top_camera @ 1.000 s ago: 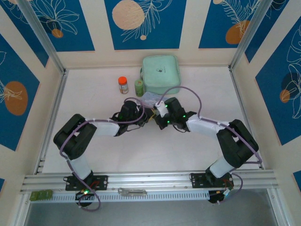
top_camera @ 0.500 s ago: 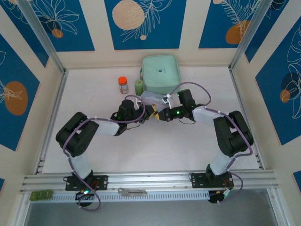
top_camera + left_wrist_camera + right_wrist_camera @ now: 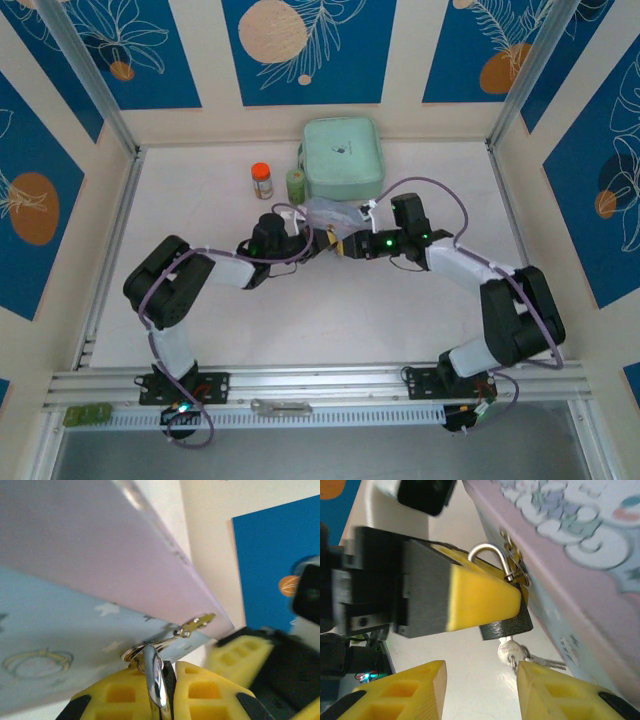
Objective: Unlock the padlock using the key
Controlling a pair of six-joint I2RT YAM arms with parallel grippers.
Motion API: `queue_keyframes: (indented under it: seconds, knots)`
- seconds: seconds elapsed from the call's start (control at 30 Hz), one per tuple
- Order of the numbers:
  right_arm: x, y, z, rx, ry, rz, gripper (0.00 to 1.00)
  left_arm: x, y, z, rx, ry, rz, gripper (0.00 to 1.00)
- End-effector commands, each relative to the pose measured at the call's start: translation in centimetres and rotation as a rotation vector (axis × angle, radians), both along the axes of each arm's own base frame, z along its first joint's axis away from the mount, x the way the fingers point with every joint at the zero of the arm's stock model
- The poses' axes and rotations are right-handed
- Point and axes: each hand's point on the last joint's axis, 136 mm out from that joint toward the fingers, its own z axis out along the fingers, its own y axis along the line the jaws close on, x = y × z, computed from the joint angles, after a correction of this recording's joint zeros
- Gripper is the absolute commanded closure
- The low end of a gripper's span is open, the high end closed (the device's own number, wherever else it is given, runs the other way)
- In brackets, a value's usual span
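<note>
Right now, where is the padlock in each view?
Top external: padlock at the pale tin's near edge, barely discernible.
Left wrist: bottom centre, its shackle clamped in the left gripper.
Right wrist: centre, dark body under that gripper's yellow finger.
Shared landmark: the pale tin.

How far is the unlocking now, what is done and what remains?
Done: the key sits in the underside of the padlock. In hand: the left gripper clamps the padlock at the tin; the right gripper is open near the key. Left: grip and turn the key, free the shackle.
</note>
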Motion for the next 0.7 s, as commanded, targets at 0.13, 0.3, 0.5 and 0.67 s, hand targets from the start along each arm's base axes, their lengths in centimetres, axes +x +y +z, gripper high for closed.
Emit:
queue_keyframes:
  seconds: [0.13, 0.3, 0.5, 0.67]
  knots:
    - [0.5, -2.1, -0.5, -0.063, 0.002, -0.198, 0.59, 0.0, 1.7, -4.2, 0.186, 0.054, 0.096, 1.0]
    - [0.6, -2.5, -0.4, -0.082, -0.016, -0.24, 0.59, 0.2, 2.6, -6.2, 0.3, 0.085, 0.171, 1.0]
    - [0.2, -2.0, -0.1, -0.137, -0.057, -0.236, 0.58, 0.2, 2.6, -7.0, 0.289, 0.126, 0.207, 0.67]
    - [-0.6, -0.9, -0.6, -0.233, -0.088, -0.201, 0.57, -0.6, 4.2, -5.9, 0.284, 0.128, 0.241, 0.41]
